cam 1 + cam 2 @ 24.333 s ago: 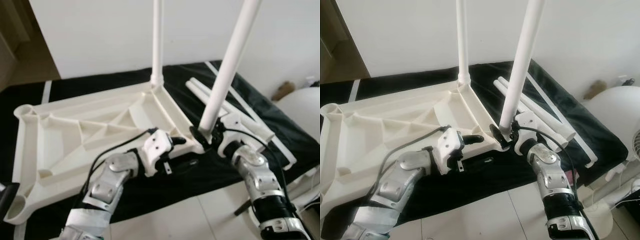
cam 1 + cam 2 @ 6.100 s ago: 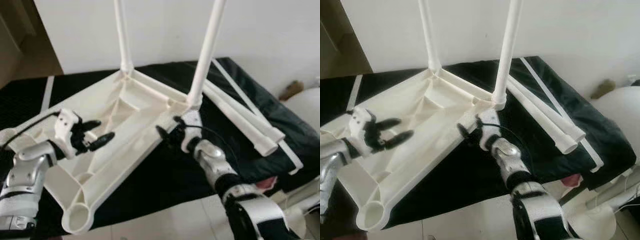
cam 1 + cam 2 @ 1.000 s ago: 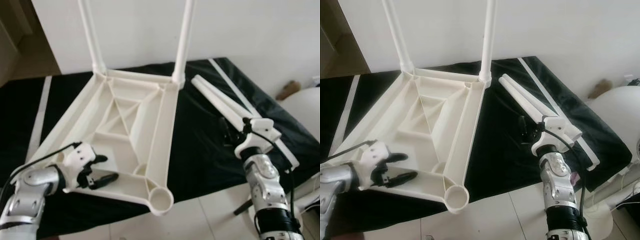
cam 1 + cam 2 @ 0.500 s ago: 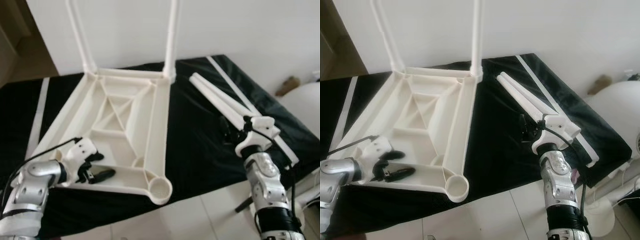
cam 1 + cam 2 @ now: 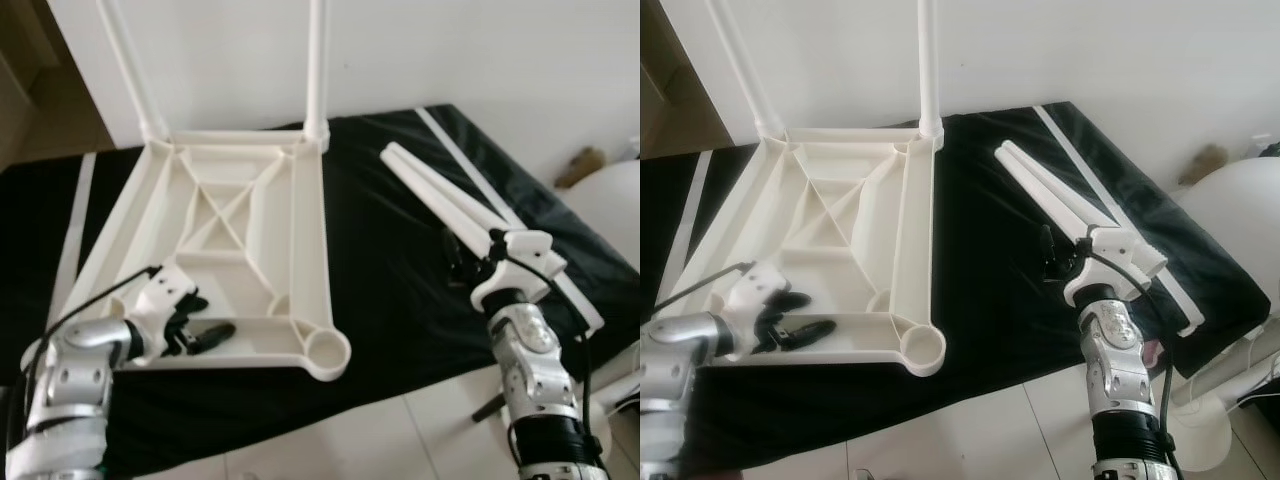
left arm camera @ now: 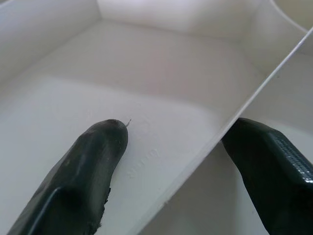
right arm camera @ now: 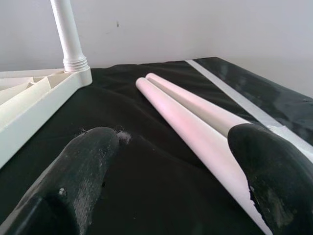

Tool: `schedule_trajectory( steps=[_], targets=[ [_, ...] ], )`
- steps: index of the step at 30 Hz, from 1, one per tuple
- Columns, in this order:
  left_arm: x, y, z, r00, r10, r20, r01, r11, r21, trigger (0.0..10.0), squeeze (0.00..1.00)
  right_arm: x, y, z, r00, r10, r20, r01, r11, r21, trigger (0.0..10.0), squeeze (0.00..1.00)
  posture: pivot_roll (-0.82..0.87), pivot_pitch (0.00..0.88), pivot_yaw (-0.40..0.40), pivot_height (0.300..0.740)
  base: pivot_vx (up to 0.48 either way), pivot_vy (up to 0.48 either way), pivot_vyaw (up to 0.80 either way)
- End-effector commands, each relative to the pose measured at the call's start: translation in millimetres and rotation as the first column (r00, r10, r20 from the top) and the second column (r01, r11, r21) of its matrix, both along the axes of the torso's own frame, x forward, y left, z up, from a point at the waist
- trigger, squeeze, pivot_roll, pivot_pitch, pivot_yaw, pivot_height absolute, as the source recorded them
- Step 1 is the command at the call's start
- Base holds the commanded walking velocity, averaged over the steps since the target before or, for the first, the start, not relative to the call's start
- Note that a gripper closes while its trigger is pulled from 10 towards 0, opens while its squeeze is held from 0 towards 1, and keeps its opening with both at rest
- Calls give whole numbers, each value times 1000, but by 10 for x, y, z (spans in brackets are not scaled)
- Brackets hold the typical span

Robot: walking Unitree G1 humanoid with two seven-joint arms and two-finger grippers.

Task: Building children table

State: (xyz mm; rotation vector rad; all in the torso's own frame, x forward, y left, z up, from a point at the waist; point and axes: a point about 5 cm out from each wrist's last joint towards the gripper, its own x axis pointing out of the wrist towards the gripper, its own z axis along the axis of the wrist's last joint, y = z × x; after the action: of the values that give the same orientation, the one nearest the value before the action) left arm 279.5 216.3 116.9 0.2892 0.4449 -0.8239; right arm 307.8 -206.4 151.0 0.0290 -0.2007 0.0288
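Observation:
The white plastic tabletop [image 5: 310,250] lies upside down on a black cloth. Two white legs [image 5: 318,60] stand screwed into its far corners. An empty round socket [image 5: 328,352] sits at its near right corner. My left gripper [image 5: 200,322] is at the near left edge, open. In the left wrist view its fingers [image 6: 93,156] stand on either side of a thin rib wall. Two loose legs [image 5: 440,205] lie side by side on the right. My right gripper [image 5: 455,260] hovers open at their near ends, one finger [image 7: 269,181] over the nearer leg [image 7: 195,112].
The black cloth [image 5: 390,280] ends at a near edge above a pale tiled floor [image 5: 350,440]. A white wall rises close behind. A round white object [image 5: 615,200] stands at the right. White stripes [image 5: 75,230] run across the cloth.
The tabletop has turned on the cloth, so its near socket corner has swung right and its sides sit squarer to me. My left gripper went with its near edge. The right gripper moved to the right and opened wider.

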Motion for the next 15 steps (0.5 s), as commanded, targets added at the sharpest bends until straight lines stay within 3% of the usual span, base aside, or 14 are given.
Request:
schedule_trajectory(
  steps=[1, 7, 10, 13, 15],
  targets=[
    [-2, 120, -293, 885, 457, 85, -464, 880, 101, 10000, 0, -7, 10, -25, 1000, 1, -13, -1, 1000, 7, 10000, 0, 30, 72, 6, 740, 0, 0, 0],
    [-151, -218, -274, 899, 434, 55, -433, 901, -24, 10000, 0, 0, 40, -40, 1000, 10, -18, -9, 1000, 8, 10000, 0, 38, 66, 6, 740, 0, 0, 0],
    [-167, -272, -253, 906, 417, 67, -415, 909, -43, 10000, 0, 5, 49, -43, 1000, 11, -18, -11, 1000, 9, 10000, 0, 43, 64, 4, 740, 0, 0, 0],
    [-209, -494, -132, 941, 318, 118, -298, 941, -163, 10000, 0, 27, 101, -45, 999, 27, -17, -27, 1000, 11, 10000, 0, 45, 58, 7, 740, 0, 0, 0],
    [-235, -529, -114, 951, 271, 147, -247, 955, -166, 10000, 0, 30, 100, -46, 999, 27, -17, -27, 1000, 11, 10000, 0, 45, 54, 4, 740, 0, 0, 0]
  ],
)
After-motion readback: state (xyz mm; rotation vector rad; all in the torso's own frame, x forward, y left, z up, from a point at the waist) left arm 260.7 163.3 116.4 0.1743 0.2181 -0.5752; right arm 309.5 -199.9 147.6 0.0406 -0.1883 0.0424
